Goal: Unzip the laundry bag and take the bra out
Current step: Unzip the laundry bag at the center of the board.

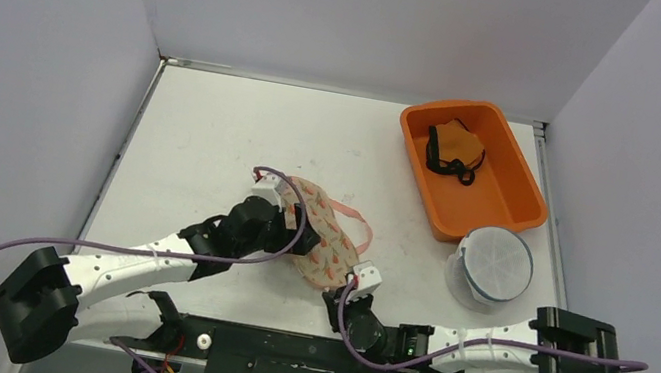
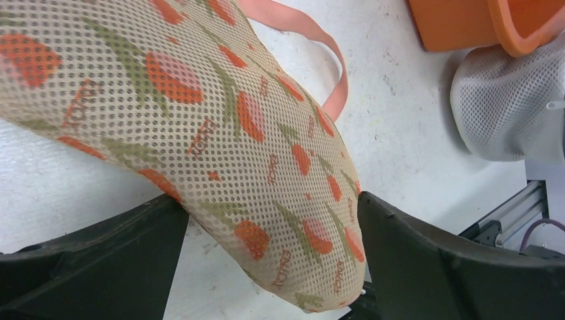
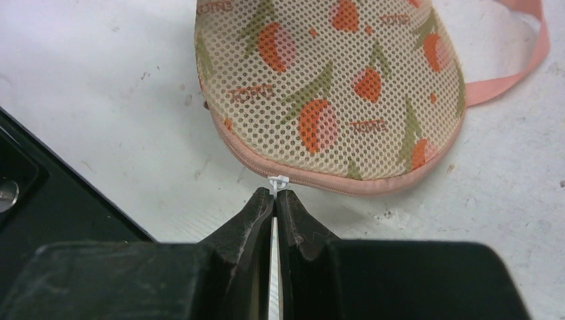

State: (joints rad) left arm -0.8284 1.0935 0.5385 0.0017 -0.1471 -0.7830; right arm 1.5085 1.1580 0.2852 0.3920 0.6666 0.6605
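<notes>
The laundry bag (image 1: 330, 239) is a beige mesh pouch with orange flowers and pink trim, lying on the white table near the front. My left gripper (image 1: 295, 227) is open around the bag's upper end; in the left wrist view the bag (image 2: 233, 133) sits between the two black fingers (image 2: 146, 240) of the gripper (image 2: 270, 200). My right gripper (image 3: 275, 195) is shut on the small white zipper pull (image 3: 278, 181) at the bag's pink edge (image 3: 333, 87); it also shows from above (image 1: 358, 278). A pink strap (image 1: 357, 217) loops out beside the bag. The bra is in the orange bin.
An orange bin (image 1: 508, 191) at the back right holds an orange and black garment (image 1: 454, 149). A round white mesh bag (image 1: 492, 266) lies just in front of it, right of my right gripper. A black rail (image 1: 298, 354) runs along the near edge.
</notes>
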